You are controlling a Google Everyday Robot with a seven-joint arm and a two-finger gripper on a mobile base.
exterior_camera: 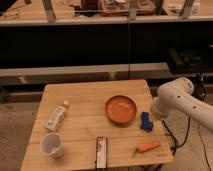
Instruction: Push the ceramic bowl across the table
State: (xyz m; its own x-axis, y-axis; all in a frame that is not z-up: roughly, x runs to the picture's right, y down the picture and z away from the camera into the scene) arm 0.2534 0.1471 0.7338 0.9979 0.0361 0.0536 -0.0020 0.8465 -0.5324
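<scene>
In the camera view, the round, shallow orange-red ceramic bowl [121,109] with its darker rim sits right of centre on the small square table [85,97] with a light wooden slatted top, nearer the right edge than the left. The robot's white two-finger gripper [154,113] hangs at the low end of the white arm [176,98], just off the table's right edge. Whether it is wide or narrow cannot be told. From the gripper the bowl lies at about nine o'clock, near but apart from it. Being round, the bowl has no long axis to square up to. A small blue block-like object [146,121] lies at about four o'clock from the bowl, just beside the gripper; whether they touch I cannot tell. A push toward nine or ten o'clock would likely meet bare slats first. At the bowl's nine o'clock, well apart, lies a pale plastic bottle [56,116] on its side, with a translucent white plastic cup [51,145] upright below it. At six o'clock lies a pale flat bar [101,151], and at five o'clock an orange carrot-shaped item [148,147]. Behind the table runs dark shelving [100,45]; the floor [15,117] is speckled.
</scene>
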